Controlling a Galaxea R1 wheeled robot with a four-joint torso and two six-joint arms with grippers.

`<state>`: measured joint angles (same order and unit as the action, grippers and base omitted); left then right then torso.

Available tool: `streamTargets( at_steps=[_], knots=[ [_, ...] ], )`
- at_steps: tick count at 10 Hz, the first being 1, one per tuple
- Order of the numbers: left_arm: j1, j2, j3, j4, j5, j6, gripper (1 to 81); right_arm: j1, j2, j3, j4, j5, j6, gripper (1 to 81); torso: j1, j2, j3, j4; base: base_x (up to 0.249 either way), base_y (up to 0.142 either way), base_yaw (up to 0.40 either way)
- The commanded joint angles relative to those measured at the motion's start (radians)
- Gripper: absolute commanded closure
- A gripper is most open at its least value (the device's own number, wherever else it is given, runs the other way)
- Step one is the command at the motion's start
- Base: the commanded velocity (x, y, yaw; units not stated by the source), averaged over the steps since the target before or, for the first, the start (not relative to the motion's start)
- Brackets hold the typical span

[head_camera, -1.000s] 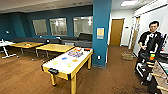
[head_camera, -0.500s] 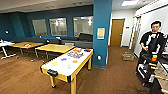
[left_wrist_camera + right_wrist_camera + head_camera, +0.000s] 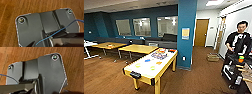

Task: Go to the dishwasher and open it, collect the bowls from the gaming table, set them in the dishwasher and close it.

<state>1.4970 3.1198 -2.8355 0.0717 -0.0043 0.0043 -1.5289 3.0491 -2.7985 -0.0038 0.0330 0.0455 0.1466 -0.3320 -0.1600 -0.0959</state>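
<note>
1. The gaming table (image 3: 159,65) stands ahead of me, beside the blue pillar (image 3: 186,32).
2. Bowls lie on its white top: blue (image 3: 147,60), orange (image 3: 158,63), green (image 3: 152,67), yellow (image 3: 137,65).
3. I cannot tell how my claws stand.

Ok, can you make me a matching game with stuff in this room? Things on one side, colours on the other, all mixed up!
Things:
1. the gaming table's rim
2. the big pillar
3. the door at the back
4. the floor

Colours:
a. brown wood look
b. yellow
c. teal blue
d. orange-brown

Pairs: 1-b, 2-c, 3-d, 4-a
</note>
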Motion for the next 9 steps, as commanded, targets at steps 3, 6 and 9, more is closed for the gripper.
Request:
streamTargets(
  at_steps=[3,6,9],
  knots=[
    [-0.054,0.004,-0.001,0.008,0.049,0.008,1.0,0.060,0.003,-0.001,-0.004,-0.051,-0.003,1.0,0.000,0.000,0.000,0.000,0.114,0.064,0.000],
    [-0.054,0.004,-0.001,0.010,0.049,0.008,1.0,0.062,0.003,-0.002,-0.004,-0.051,-0.003,1.0,0.000,0.000,0.000,0.000,0.131,0.074,0.000],
    [-0.054,0.004,-0.001,0.008,0.049,0.008,1.0,0.060,0.001,-0.002,-0.004,-0.050,-0.003,1.0,0.000,0.000,0.000,0.000,0.129,0.083,0.000]
  ],
)
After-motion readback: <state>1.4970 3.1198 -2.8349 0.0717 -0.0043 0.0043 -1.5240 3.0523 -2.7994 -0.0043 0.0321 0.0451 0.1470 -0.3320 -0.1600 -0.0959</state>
